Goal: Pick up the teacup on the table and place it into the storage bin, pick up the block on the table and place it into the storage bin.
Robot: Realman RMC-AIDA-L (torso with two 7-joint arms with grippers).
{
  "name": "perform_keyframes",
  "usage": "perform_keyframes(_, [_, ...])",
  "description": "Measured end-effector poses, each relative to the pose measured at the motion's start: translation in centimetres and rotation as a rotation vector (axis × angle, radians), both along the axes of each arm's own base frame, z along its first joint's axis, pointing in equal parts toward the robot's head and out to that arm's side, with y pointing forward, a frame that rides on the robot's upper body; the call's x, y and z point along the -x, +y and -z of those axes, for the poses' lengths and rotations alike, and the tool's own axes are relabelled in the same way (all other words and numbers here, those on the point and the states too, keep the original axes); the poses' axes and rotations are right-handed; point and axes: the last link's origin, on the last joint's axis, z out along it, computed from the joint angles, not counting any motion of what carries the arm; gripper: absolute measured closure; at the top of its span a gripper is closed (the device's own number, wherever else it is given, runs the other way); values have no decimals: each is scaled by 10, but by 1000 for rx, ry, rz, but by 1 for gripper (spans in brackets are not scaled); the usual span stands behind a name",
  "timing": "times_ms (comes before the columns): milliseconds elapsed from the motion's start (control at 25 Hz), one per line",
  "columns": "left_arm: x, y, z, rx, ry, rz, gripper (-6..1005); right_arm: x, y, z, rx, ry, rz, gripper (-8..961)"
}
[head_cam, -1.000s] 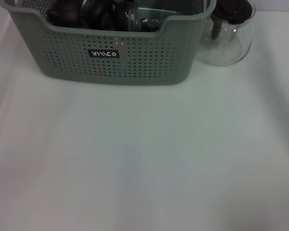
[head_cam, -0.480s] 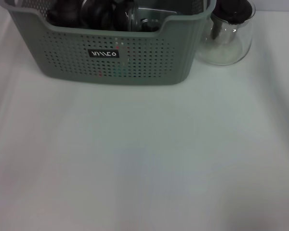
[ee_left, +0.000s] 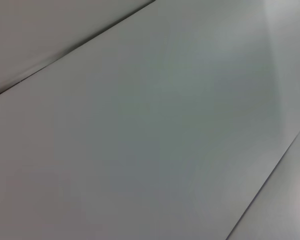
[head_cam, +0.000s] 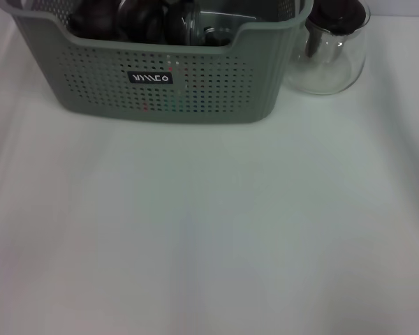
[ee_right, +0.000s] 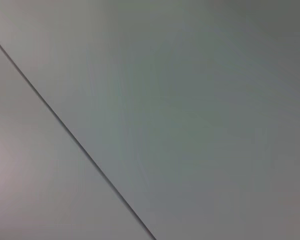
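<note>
So the white worktop (head_cam: 209,230) fills pretty much the whole head view, plain and pale all the way to the near edge. Next biggest is the bin (head_cam: 195,84), the grey-green perforated basket sitting at the far side, a bit left of centre, with its front rim dipped in the middle and a little black label (head_cam: 151,77) with white letters on the front wall. Inside it you can see a pile of dark rounded things (head_cam: 126,21) toward the left and something glassy or metallic (head_cam: 220,31) behind the dip, but they're jumbled and cut off by the top of the view, so I can't say which of them is the cup or the block, and I can't tell where either one is beyond that. Just beside the bin's right end, looks like touching or nearly so, stands a clear glass teapot (head_cam: 332,52) with a dark lid (head_cam: 342,10), upright on the worktop. A few tiny coloured specks, reddish and greenish, show through the holes in the bin's front wall near the label. Neither arm shows up in the head view at all. The left wrist view is just bare pale surface (ee_left: 150,130) with a dark line running across a corner, and the right wrist view is the same deal, flat surface (ee_right: 190,110) with one dark diagonal seam. No fingers visible in either, so whether the left end effector or the right end effector is open or closed isn't something these views show
</note>
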Motion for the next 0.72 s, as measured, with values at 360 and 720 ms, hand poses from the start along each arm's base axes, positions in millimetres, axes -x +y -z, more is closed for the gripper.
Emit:
perform_keyframes(360, [0, 0, 0, 0, 0, 0, 255, 0, 0, 0, 0, 0, 0, 36])
perform_keyframes(720, [0, 0, 0, 0, 0, 0, 255, 0, 0, 0, 0, 0, 0, 35])
